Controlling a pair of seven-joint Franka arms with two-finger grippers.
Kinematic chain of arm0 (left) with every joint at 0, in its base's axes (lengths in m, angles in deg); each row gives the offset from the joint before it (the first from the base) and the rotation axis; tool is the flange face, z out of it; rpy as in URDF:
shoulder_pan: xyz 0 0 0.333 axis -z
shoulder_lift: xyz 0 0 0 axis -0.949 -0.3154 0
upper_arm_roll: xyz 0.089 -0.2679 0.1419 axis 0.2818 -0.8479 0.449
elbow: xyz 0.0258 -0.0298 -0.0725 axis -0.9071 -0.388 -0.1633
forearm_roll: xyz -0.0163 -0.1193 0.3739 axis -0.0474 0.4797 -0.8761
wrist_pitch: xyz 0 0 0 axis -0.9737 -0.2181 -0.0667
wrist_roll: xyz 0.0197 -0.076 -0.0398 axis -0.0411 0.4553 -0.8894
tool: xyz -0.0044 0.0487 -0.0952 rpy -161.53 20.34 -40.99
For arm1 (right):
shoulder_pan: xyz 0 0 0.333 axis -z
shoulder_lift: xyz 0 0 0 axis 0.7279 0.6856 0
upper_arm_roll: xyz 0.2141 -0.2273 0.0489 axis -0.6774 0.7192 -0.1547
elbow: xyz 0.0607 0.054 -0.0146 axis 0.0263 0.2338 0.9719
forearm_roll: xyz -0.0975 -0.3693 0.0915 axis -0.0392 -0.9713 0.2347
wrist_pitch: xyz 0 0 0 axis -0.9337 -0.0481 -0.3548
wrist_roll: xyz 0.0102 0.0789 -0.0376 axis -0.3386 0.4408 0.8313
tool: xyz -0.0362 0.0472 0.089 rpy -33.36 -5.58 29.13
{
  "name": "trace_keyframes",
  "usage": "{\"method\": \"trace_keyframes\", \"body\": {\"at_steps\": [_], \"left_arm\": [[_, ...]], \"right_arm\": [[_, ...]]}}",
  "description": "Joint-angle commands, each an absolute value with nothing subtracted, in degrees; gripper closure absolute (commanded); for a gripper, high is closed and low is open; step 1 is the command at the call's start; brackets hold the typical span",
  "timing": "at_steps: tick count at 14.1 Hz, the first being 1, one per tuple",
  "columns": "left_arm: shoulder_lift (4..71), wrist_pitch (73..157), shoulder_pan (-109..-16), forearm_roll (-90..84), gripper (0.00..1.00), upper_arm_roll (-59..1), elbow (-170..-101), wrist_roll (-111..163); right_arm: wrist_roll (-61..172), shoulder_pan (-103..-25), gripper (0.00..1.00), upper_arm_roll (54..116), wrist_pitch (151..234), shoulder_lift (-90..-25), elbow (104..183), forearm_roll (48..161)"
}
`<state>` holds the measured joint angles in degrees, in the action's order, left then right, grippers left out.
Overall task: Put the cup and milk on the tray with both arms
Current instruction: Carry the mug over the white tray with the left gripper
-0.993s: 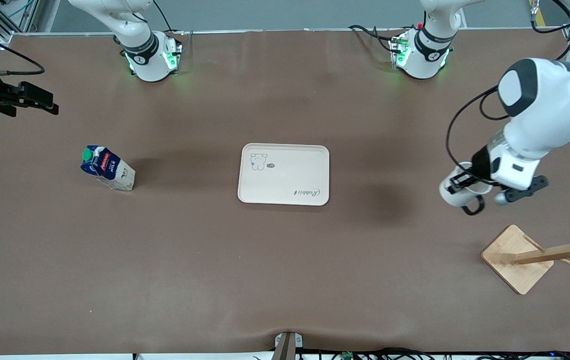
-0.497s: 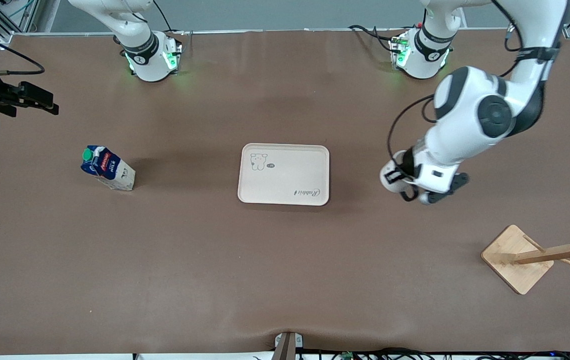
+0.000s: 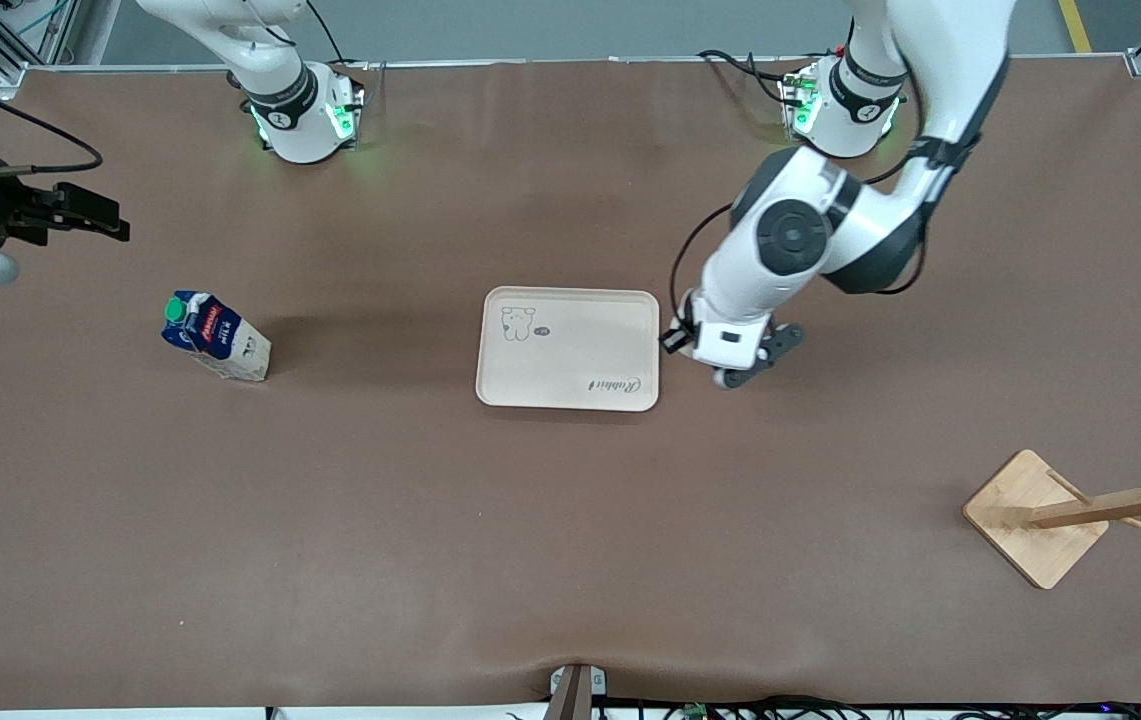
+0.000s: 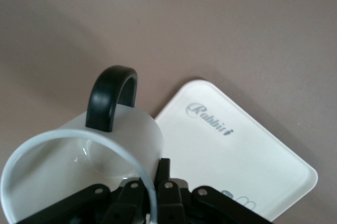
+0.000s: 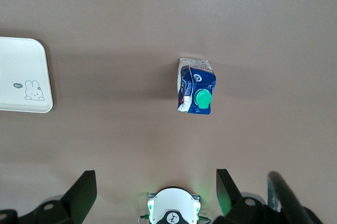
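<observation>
A bamboo rack (image 3: 1070, 515) stands nearest the front camera, at the left arm's end of the table (image 3: 570, 560), its base flat and its pegged post standing upright.

Farther from the camera, mid-table, lies the tray (image 3: 568, 348), flat and bare, the bear drawing on its part toward the right arm's end and the script lettering at its corner toward the left arm's end.

The left gripper (image 3: 725, 350) hangs over the table just beside the tray's edge toward the left arm's end. In the left wrist view its fingers (image 4: 131, 203) are clamped on the rim of the cup (image 4: 84, 166), which is held clear of the table with its black handle (image 4: 111, 97) pointing away from the fingers; the tray's lettered corner (image 4: 231, 145) shows below it.

The milk (image 3: 215, 335) stands on the table toward the right arm's end, well apart from the tray, at about the same depth, untouched.

The right gripper (image 3: 80, 210) is up over the table's edge at the right arm's end, farther back than the milk, waiting. In the right wrist view its fingers (image 5: 79, 195) stand wide apart, holding nothing, with the milk (image 5: 196, 93) and a corner of the tray (image 5: 23, 77) below.
</observation>
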<state>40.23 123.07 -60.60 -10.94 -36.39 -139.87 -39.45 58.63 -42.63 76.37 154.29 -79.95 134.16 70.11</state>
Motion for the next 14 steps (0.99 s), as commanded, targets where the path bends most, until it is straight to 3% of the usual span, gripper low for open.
{"method": "trace_keyframes", "body": {"at_steps": [1, 6, 14], "left_arm": [[36.96, 125.27, -56.87, -12.99, 1.0, -35.94, -138.21, -45.37], [31.86, 128.97, -51.23, -21.41, 1.0, -35.93, -138.12, -59.61], [29.31, 129.76, -48.5, -23.1, 1.0, -35.84, -137.34, -63.76]], "right_arm": [[58.12, -41.97, 0.0, 75.97, 153.95, -79.34, 133.76, 70.97], [58.03, -41.88, 0.0, 75.97, 154.39, -79.17, 133.67, 70.88], [57.95, -41.88, 0.0, 75.97, 154.56, -79.08, 133.67, 70.88]]}}
